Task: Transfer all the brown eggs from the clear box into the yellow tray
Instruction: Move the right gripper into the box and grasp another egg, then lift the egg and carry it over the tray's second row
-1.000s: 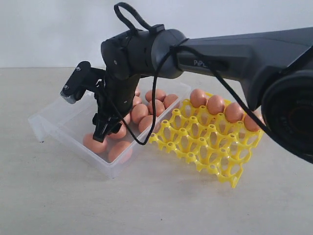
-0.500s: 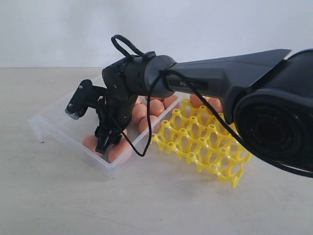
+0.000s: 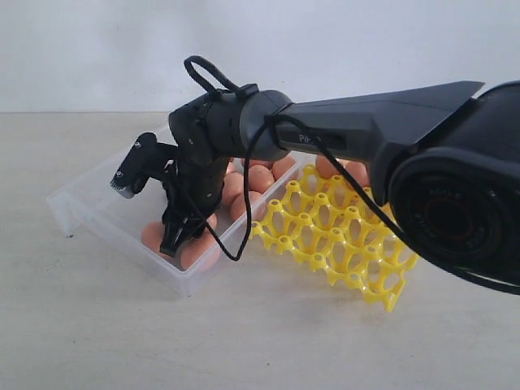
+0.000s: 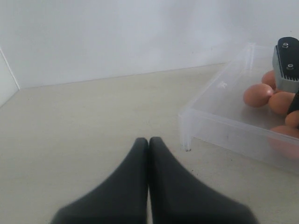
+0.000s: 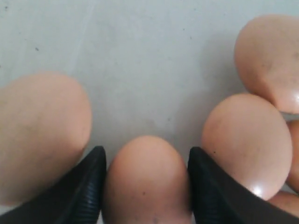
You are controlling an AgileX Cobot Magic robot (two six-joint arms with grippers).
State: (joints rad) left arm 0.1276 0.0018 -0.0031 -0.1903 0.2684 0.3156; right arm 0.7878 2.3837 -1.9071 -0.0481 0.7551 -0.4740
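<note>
Where one brown egg point(image 5: 147, 186) lies near the front edge of the clear box point(image 3: 89, 207), the right gripper point(image 5: 145, 156) clamps it, one finger against each side.

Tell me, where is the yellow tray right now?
In the exterior view the yellow tray sits centre-right, just right of the clear box holding the brown eggs, partly behind the dark right arm.

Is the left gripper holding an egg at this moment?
No, the left gripper is shut with nothing in it, outside the clear box.
</note>
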